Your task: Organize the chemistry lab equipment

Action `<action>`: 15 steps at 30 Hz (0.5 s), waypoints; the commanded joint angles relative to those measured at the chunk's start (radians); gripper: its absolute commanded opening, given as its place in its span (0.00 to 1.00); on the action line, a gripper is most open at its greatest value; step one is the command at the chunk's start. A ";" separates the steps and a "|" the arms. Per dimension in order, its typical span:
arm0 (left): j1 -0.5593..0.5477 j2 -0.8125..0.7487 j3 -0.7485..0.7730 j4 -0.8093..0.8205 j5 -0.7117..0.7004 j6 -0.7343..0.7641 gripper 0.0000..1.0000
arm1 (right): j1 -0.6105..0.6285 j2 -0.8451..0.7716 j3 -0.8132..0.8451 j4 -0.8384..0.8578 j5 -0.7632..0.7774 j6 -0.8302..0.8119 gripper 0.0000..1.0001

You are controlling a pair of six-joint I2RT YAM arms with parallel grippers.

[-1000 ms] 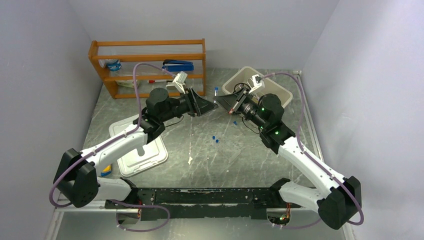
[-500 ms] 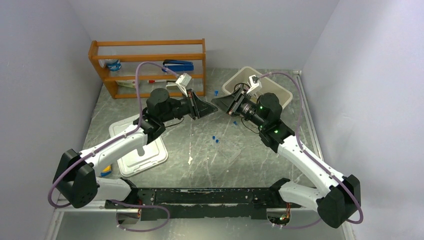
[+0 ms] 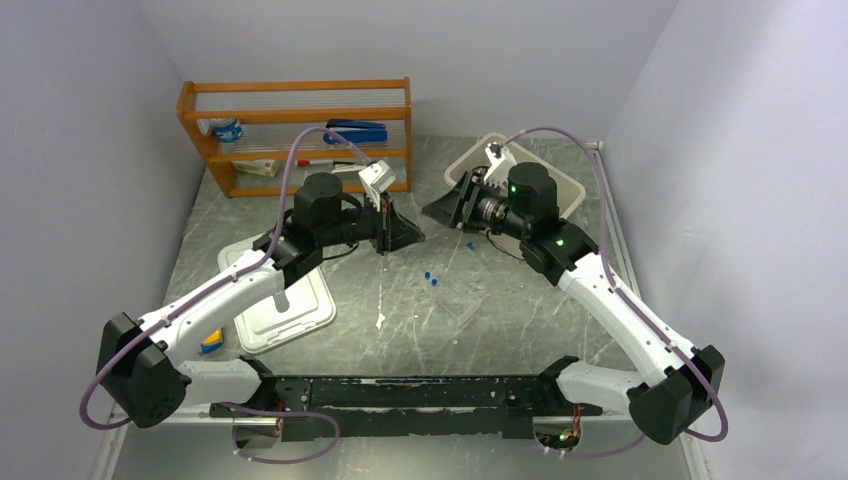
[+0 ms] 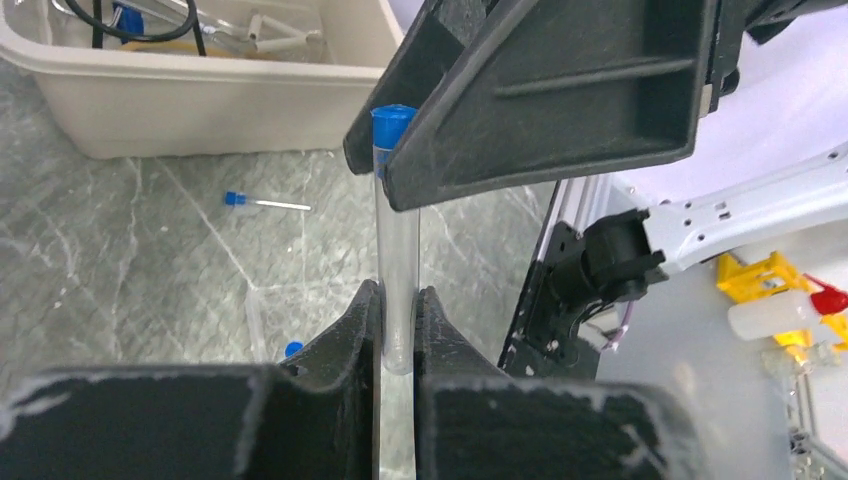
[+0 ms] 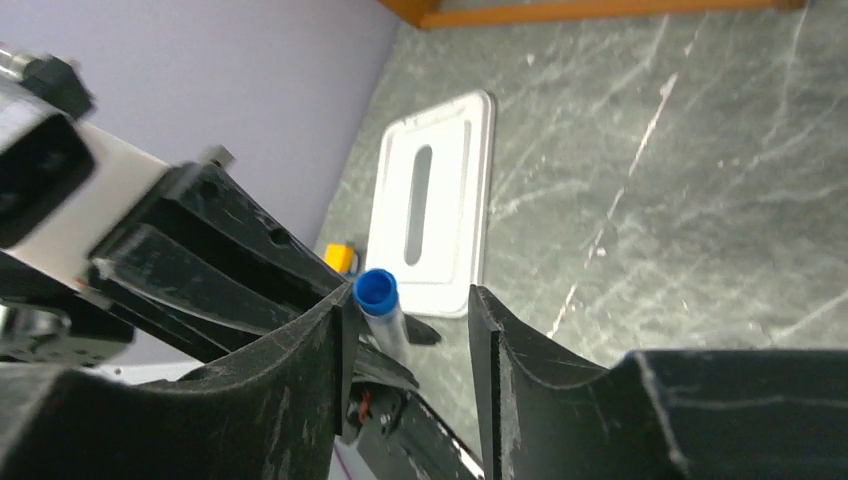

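Note:
A blue-capped clear tube stands upright between the fingers of my left gripper, which is shut on its lower end. My right gripper is open around the tube's blue cap. The cap lies close against its left finger, with a wide gap to the right finger. In the top view the left gripper and right gripper meet tip to tip above the table's middle. Another thin blue-capped tube lies on the table, and small blue caps lie nearby.
A beige bin with tubing and tools sits at the back right. An orange shelf with a blue stapler stands at the back left. A white lid lies at the left, a yellow-and-blue block near it.
My left gripper has shut on the tube that the right gripper held. The right gripper's jaws have opened off it, and both grippers have shifted slightly.

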 commanded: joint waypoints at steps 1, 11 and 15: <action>-0.013 -0.030 0.052 -0.153 -0.007 0.168 0.05 | 0.001 0.005 0.023 -0.130 -0.098 -0.056 0.46; -0.018 -0.043 0.061 -0.215 0.024 0.238 0.05 | 0.000 0.026 0.035 -0.112 -0.172 -0.047 0.31; -0.020 -0.051 0.056 -0.210 0.021 0.242 0.05 | 0.000 0.039 0.034 -0.113 -0.183 -0.050 0.31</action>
